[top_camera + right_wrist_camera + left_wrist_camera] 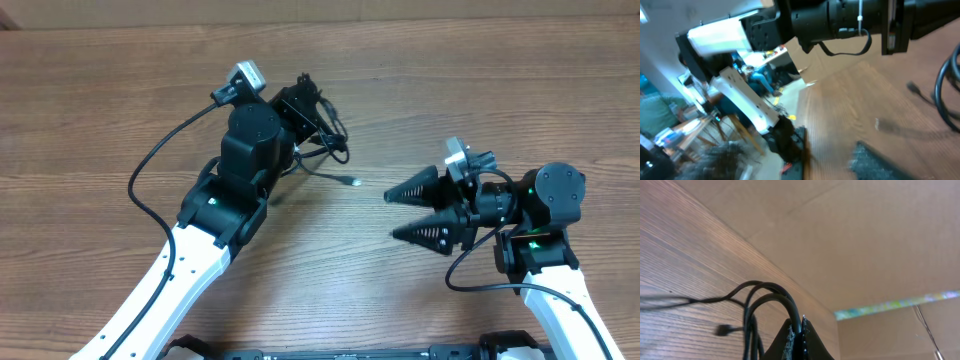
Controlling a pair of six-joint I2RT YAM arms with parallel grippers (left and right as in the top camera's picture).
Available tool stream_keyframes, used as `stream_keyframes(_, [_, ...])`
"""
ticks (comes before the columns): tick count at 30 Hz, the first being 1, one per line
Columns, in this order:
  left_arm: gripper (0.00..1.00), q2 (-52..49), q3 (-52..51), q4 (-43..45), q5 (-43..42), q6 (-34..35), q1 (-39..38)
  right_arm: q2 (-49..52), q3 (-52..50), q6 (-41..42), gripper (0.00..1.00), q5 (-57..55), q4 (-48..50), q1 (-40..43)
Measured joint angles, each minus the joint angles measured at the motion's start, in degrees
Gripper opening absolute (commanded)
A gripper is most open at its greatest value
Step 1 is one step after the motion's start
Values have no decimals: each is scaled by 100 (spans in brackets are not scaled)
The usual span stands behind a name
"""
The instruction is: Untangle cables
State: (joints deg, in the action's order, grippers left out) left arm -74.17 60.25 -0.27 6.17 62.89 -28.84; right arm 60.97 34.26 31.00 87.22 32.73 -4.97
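Observation:
The cables [326,143] hang as a small black tangle above the wooden table, just right of my left gripper [303,103]. One loose end with a small plug [352,182] trails out toward the middle. In the left wrist view, my left gripper [799,330] is shut on a black cable loop [771,292] that hangs clear of the table, and a plug [723,329] lies to its left. My right gripper [392,215] stands open to the right of the plug, fingers spread, with nothing between them. The right wrist view is blurred, with a cable loop [943,92] at its right edge.
The left arm's thick black wiring [150,170] curves over the table at the left. A brown cardboard wall [855,240] stands behind the table's far edge. The left arm [840,20] fills the top of the right wrist view.

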Motion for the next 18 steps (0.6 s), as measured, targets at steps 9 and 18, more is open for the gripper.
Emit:
stream_keyframes(9, [4,0,0,214,-505,98,0,0,0,343,93,-592,13,0])
stream_keyframes(18, [4,0,0,254,-739,778,0,0,0,2730,100,-2411,7,0])
